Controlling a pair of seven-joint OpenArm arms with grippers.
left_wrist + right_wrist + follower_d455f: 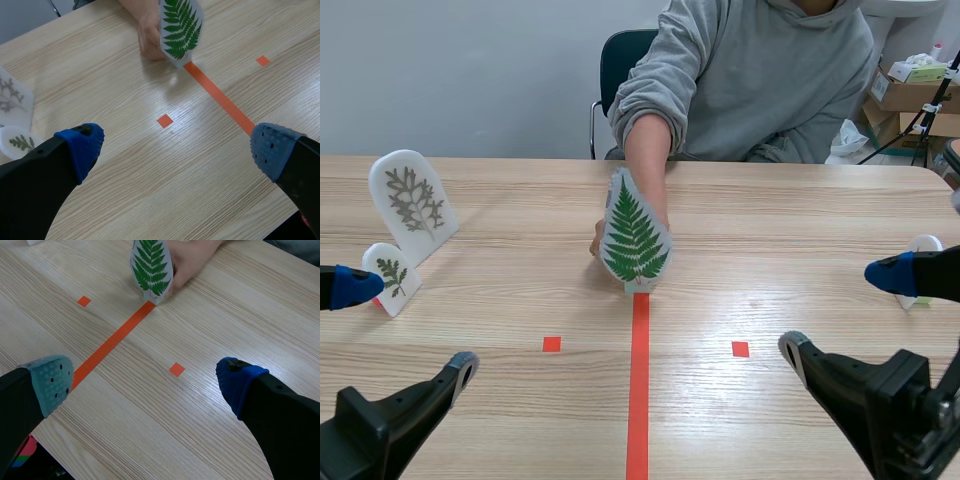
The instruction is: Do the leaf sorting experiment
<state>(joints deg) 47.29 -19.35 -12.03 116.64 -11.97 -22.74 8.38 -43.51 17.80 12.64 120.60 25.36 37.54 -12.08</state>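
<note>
White arched fern plaque stands on woodgrain table.

Right gripper: fingers spread wide above wooden table. Ahead: fern-leaf card upright at far end of orange tape line; person's hand behind card, touching it.

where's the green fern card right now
In the scene view the fern card is at mid-table, its base at the far end of the orange-red tape line, held upright by the person's hand.
</note>
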